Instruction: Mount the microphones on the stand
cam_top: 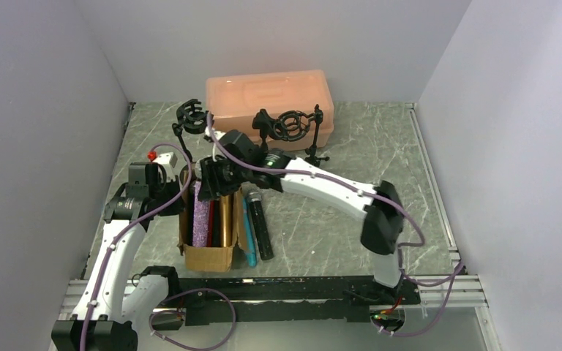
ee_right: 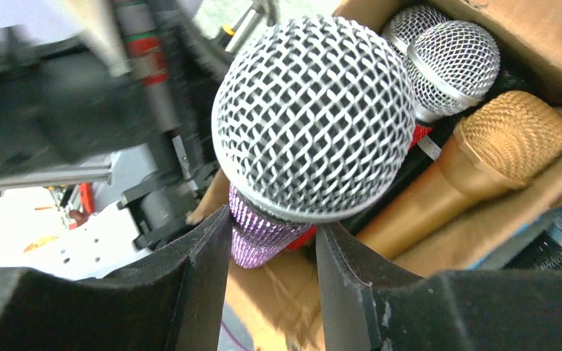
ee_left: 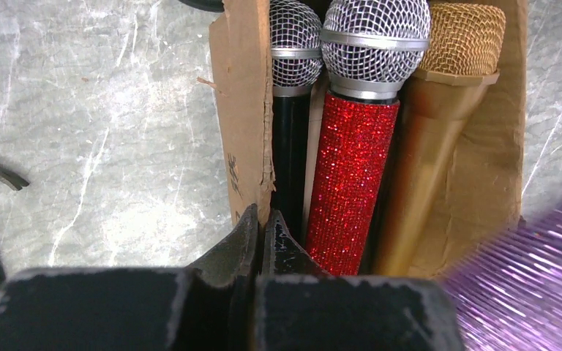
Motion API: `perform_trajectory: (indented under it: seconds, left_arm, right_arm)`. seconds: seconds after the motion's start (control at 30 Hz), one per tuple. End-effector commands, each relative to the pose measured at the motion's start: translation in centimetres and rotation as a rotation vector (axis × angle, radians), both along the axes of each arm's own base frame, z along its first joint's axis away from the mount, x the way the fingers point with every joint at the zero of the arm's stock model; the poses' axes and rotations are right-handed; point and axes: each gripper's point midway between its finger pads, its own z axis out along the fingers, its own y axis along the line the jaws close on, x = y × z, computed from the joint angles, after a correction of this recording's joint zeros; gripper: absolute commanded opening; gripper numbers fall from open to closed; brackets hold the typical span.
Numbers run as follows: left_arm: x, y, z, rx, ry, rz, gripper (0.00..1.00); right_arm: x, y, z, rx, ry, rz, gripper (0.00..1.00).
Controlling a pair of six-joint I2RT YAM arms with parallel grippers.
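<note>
My right gripper [ee_right: 271,252]: fingers flank purple glitter microphone with silver mesh head [ee_right: 311,121]; contact unclear (right wrist view only).

My left gripper [ee_left: 260,234]: fingers pressed together on torn wall of brown cardboard box [ee_left: 245,110].

Left wrist view shows red glitter microphone [ee_left: 351,183] and gold microphone [ee_left: 435,139] inside.

Overhead: black clip stands [cam_top: 289,128] beyond box.

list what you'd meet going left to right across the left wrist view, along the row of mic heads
bare marble table → torn cardboard box wall → black microphone → red glitter microphone → gold microphone
</note>
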Motion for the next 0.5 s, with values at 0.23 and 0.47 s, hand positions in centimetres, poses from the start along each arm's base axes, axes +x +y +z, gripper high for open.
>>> perform_trajectory:
  seconds: [0.23,0.47]
  left_arm:
    - [2.3,-0.3,3.8,-0.021,-0.161,0.004,0.0]
    - [2.3,-0.3,3.8,-0.018,-0.162,-0.004,0.0]
  right_arm:
    - [-0.6,-9.9,6.8,0.052,-0.128,-0.089,0.11]
    - [-1.2,-16.4,0.4,-0.157,-0.076,-0.144,0.11]
